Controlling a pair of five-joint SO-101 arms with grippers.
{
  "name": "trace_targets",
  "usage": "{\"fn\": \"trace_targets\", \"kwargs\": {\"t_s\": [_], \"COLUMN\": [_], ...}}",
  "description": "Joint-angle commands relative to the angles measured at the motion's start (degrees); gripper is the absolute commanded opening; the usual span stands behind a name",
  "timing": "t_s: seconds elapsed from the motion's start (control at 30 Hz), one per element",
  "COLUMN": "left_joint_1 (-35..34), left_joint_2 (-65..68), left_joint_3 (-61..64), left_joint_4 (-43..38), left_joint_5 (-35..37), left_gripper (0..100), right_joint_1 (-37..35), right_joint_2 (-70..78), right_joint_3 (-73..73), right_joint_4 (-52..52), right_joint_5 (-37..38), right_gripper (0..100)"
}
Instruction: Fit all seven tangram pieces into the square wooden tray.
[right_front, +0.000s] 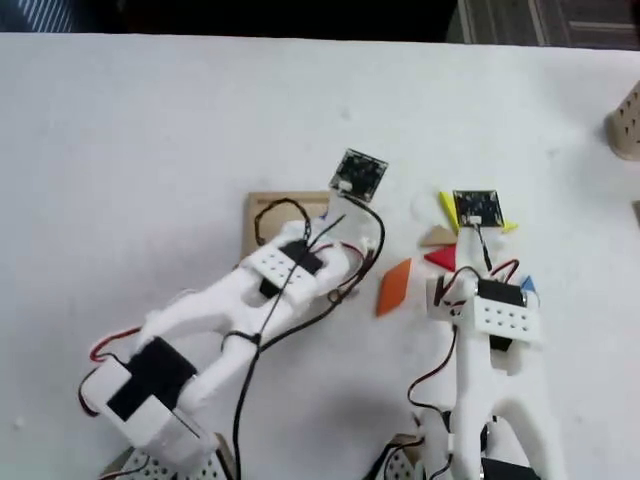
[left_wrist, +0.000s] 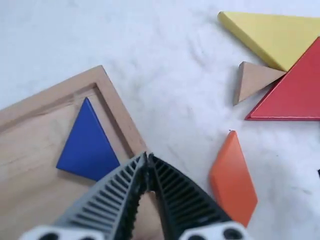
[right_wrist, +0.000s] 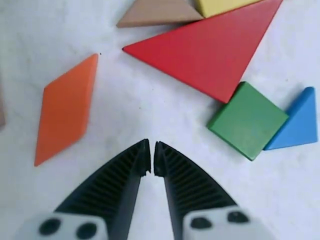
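1. tangram pieces: one of them, a dark blue triangle (left_wrist: 87, 145), lies flat inside the square wooden tray (left_wrist: 117, 107), close to the rim on the side that faces the loose pieces.
2. the other six lie on the white table (right_front: 150, 130) beside the tray. an orange parallelogram (left_wrist: 232, 180) is the nearest to the tray and lies apart from the rest.
3. a red triangle (right_wrist: 210, 50) lies farther out, with a tan triangle (right_wrist: 157, 12) and a yellow triangle (left_wrist: 275, 32) against its edges.
4. a green square (right_wrist: 247, 120) sits at one point of the red triangle, and a light blue triangle (right_wrist: 299, 122) lies against the square's far side.
5. the left gripper (left_wrist: 147, 160) hangs over the tray's rim next to the dark blue triangle, jaws pressed together with nothing between them.
6. the right gripper (right_wrist: 151, 150) hangs over bare table between the orange parallelogram and the green square, jaws closed almost tip to tip, holding nothing.
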Motion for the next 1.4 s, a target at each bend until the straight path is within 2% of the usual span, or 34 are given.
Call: {"fn": "trace_targets", "kwargs": {"t_s": [0.0,0.27,0.5,0.67,0.9,1.1,1.27,1.37], "left_joint_1": [-2.0,-4.7,-12.2,-14.5,-13.4,-4.6,-2.2,-2.9], "left_joint_2": [1.5,9.1,9.4,9.3,8.6,-0.9,2.2,8.5], "left_joint_3": [-2.4,-14.5,-15.6,-15.6,-15.6,-14.7,-11.5,-14.7], "left_joint_4": [-0.8,12.4,12.6,12.4,12.7,19.5,8.7,7.4], "left_joint_5": [0.4,0.4,0.5,0.5,0.5,0.4,0.5,0.5], "left_gripper": [3,3,2,2,2,2,2,2], "right_joint_1": [-0.5,-0.5,-0.5,-0.5,-0.5,-0.5,-0.8,-1.7], "right_joint_2": [-1.6,-1.5,-1.5,-1.5,-1.5,-1.5,-1.5,-1.6], "right_joint_3": [-0.4,-0.3,-0.3,-0.3,-0.3,-0.3,-0.3,0.1], "right_joint_4": [-0.6,-0.6,-0.6,-0.6,-0.6,-0.6,-0.6,-0.5], "right_joint_5": [0.8,0.7,0.8,0.9,1.0,1.0,1.0,1.0], "right_gripper": [1.8,1.8,1.8,1.8,1.8,1.8,1.8,1.8]}}
